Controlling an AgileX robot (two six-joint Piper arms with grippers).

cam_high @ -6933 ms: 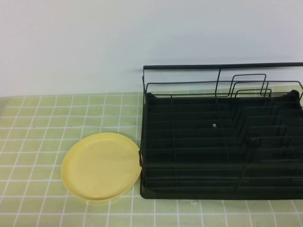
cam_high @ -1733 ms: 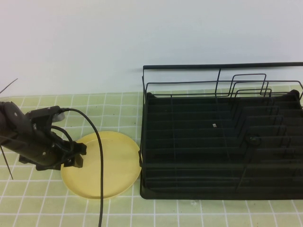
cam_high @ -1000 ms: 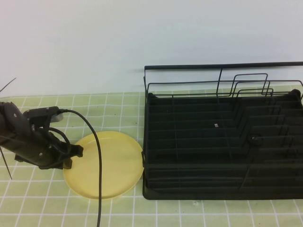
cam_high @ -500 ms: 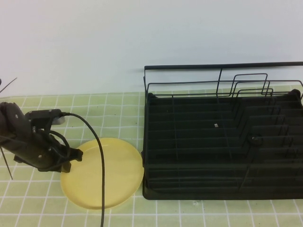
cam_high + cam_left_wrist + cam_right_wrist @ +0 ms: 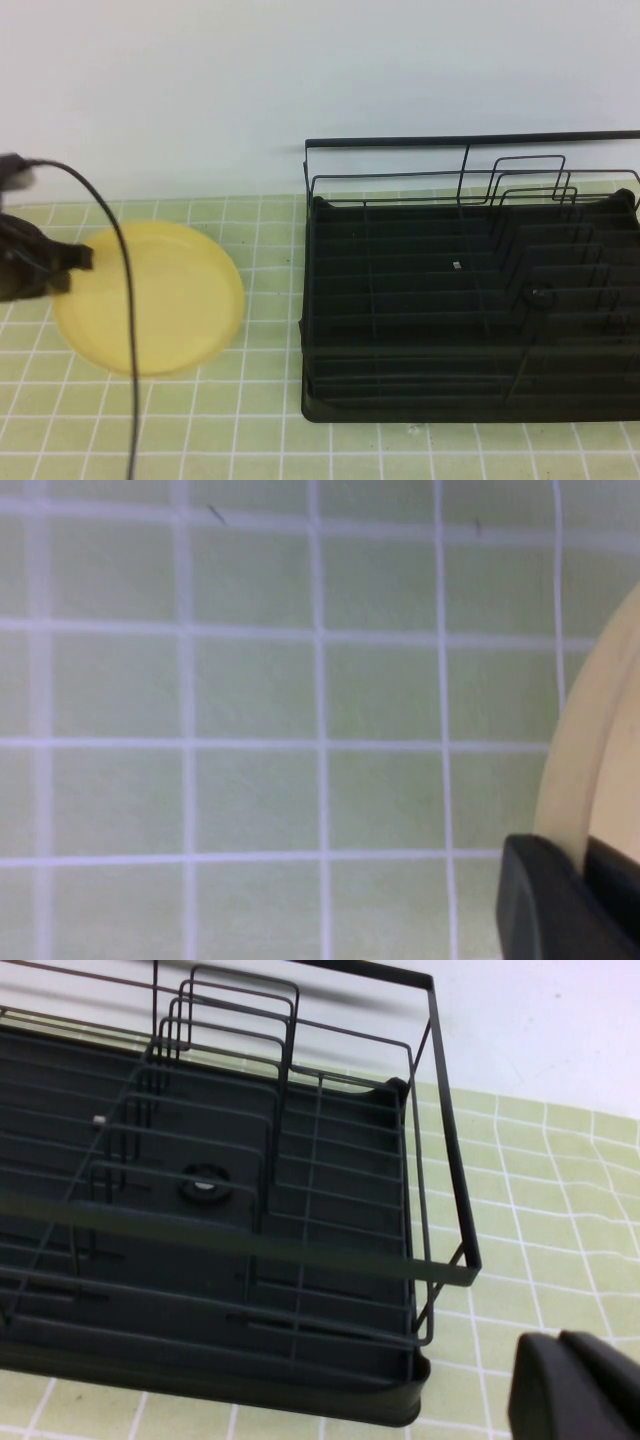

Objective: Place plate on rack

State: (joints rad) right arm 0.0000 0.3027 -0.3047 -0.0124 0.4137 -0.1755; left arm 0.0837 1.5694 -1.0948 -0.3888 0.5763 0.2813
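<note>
The round yellow plate (image 5: 150,298) hangs tilted over the left part of the green tiled table, apart from the rack. My left gripper (image 5: 78,259) is at the far left edge of the high view, shut on the plate's left rim. In the left wrist view its dark fingers (image 5: 545,905) pinch the pale plate rim (image 5: 580,760) above the tiles. The black wire dish rack (image 5: 470,290) stands on the right with nothing in it. My right gripper (image 5: 560,1352) hangs shut and empty beside the rack's (image 5: 250,1210) near corner; it is out of the high view.
A black cable (image 5: 128,330) from the left arm drapes across the plate down to the table's front edge. Upright wire dividers (image 5: 525,185) stand at the rack's back right. A white wall closes off the back of the table.
The left gripper has lifted the plate and carried it left and away from the rack. The arm has slid mostly out of the high view. The rack has not moved.
</note>
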